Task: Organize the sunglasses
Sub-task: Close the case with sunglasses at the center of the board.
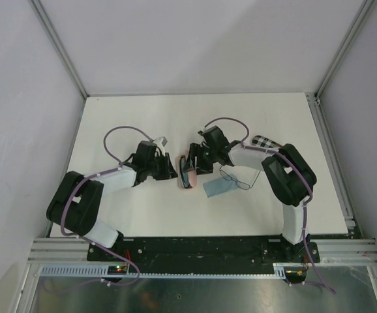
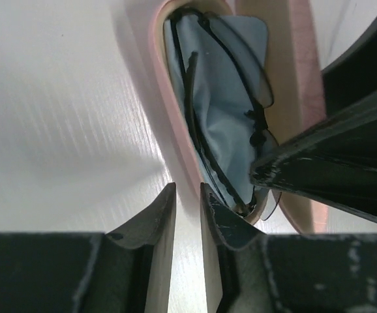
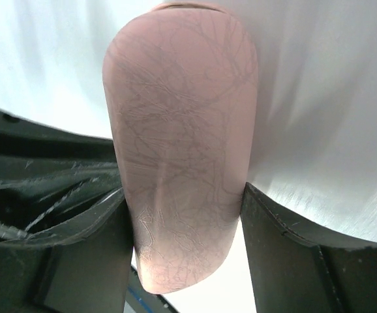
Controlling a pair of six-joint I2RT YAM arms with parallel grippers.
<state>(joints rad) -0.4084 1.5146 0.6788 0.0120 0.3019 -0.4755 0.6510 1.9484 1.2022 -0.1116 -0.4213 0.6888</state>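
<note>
Black-rimmed sunglasses (image 2: 231, 114), narrow dark lenses, lie inside open pink case (image 3: 182, 130), tabletop (image 1: 143, 117) centre. Right pincer (image 3: 182, 215) pinches the case. Left pincer (image 2: 187, 212) nearly pressed together, empty. Wire pair (image 1: 236, 177) at 4 o'clock.

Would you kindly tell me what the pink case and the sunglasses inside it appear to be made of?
The pink case looks like matte faux leather: fine crackle veins cover its shell, though moulded plastic is possible. The sunglasses seem to have thin glossy black rims, plastic or metal, and smoky translucent lenses; blue fabric shows through.
</note>
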